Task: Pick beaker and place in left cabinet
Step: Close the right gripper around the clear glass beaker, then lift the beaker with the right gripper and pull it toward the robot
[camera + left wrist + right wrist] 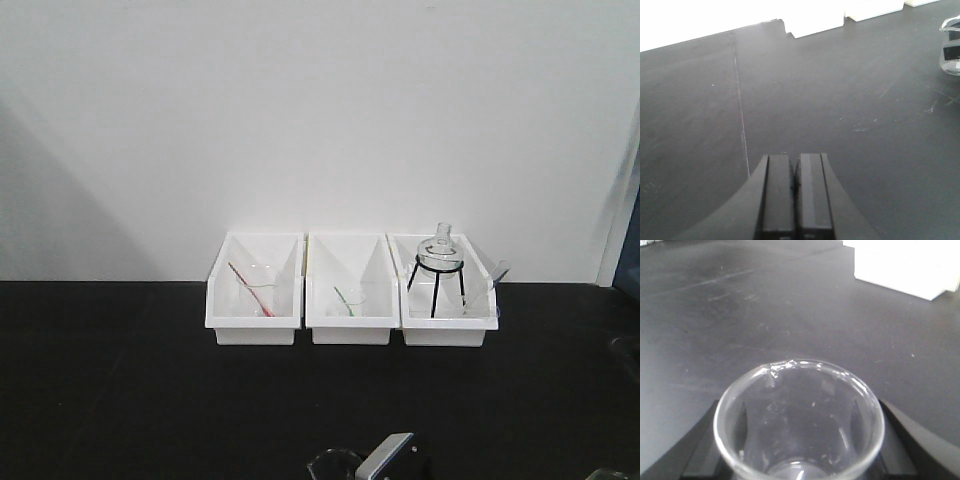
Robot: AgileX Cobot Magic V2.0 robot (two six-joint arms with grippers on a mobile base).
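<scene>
Nearest the lens in the right wrist view: beaker [799,420], clear glass, upright, mouth open upward, pour lip at about 11 o'clock on the rim. Sits inside right gripper [799,450], dark fingers [692,455] at 9 and 3 o'clock of the glass, showing through the walls as dark bands; jaws clamped on the beaker. Cannot tell whether its base touches the black table [790,305] or hangs just clear of it. In the front view, same beaker at 6 o'clock on the bottom edge, only the rim showing, grey gripper body just beside it at 3 o'clock. In the left wrist view, left gripper [795,162] at 6 o'clock over bare tabletop, jaws together with pads touching, gripping nothing; beaker cut off by the frame edge at 2 o'clock, well apart from it. At 12 o'clock from the beaker in the front view, a row of three white bins against the white wall [300,120], side by side: left bin [255,330] with a glass and a red rod [248,286] leaning in it; middle bin [350,330] with a glass and a green rod [346,298]; right bin [448,333] with a round flask [440,250] on a black tripod [434,290].
</scene>
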